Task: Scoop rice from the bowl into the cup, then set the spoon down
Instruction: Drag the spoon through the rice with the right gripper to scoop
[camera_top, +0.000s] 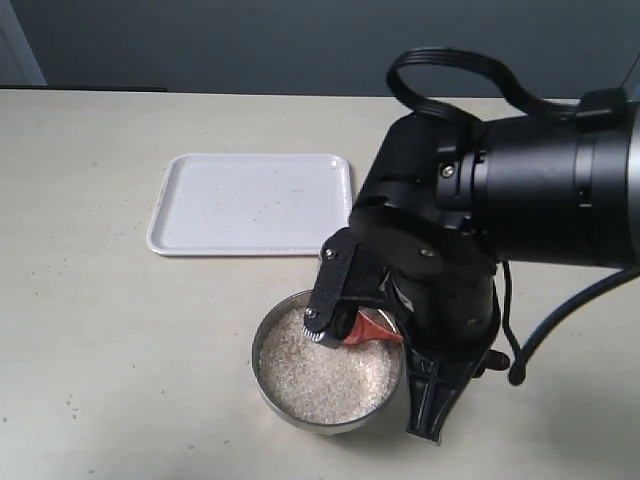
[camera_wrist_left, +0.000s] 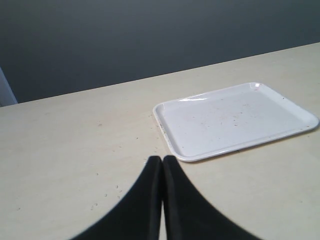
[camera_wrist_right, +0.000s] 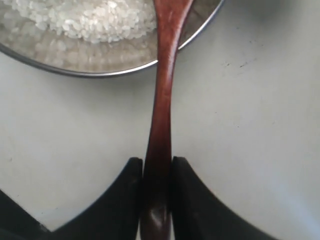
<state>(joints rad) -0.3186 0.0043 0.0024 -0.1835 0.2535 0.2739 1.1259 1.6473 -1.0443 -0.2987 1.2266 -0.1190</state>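
Scooping step: the right pincer (camera_wrist_right: 157, 164) pinches the spoon (camera_wrist_right: 163, 95) by its handle, head reaching over rice (camera_top: 315, 378) in the bowl (camera_top: 257, 362). The left pincer (camera_wrist_left: 162, 160) is pressed together, idle. Next: load, lift level; cup unseen.

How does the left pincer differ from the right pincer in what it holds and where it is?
The left pincer is shut on nothing; the right pincer is shut on the handle of the spoon. The left pincer faces bare table with a white tray beyond it; the right pincer is beside the bowl, its spoon reaching over the rim to the rice. Both are black, with jaws closed.
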